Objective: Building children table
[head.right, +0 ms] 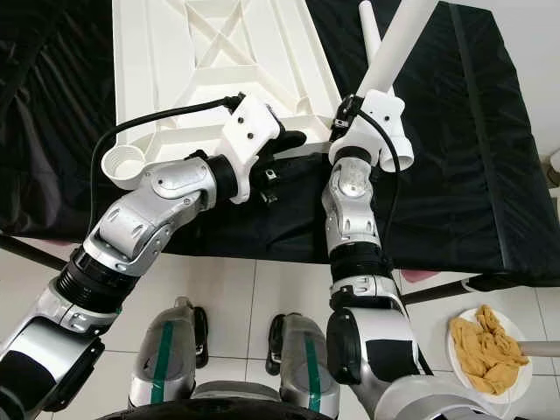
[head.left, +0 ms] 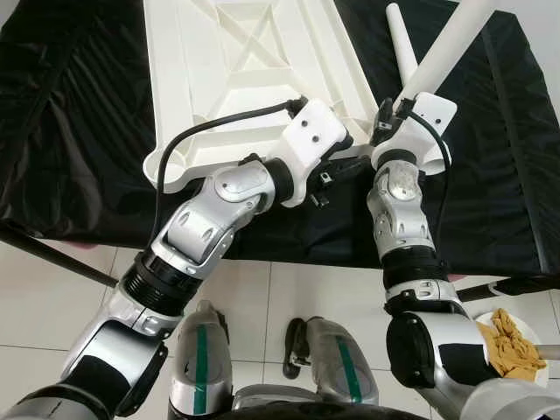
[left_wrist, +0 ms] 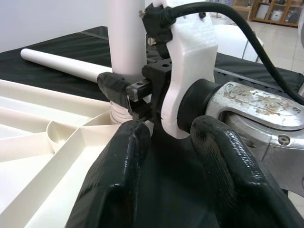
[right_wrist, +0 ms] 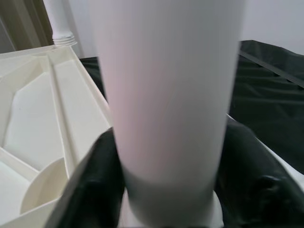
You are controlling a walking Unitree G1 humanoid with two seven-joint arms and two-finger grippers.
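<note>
The white plastic tabletop (head.left: 236,61) lies upside down on a table covered in black cloth (head.left: 70,105). My right gripper (head.left: 389,114) is shut on a white tube leg (head.left: 446,48), which stands at the tabletop's near right corner and tilts up to the right. In the right wrist view the leg (right_wrist: 166,95) sits between both black fingers (right_wrist: 90,185). My left gripper (left_wrist: 166,128) is open, empty, and just left of the right gripper, over the cloth by the tabletop's near edge. A second leg (head.left: 401,39) lies on the cloth behind. The near left corner socket (head.left: 166,166) is empty.
The cloth-covered table's near edge runs across in front of my legs, with a dark frame bar (head.left: 52,254) at the left. On the tiled floor at the right stands a white plate with a yellow cloth (head.left: 512,346).
</note>
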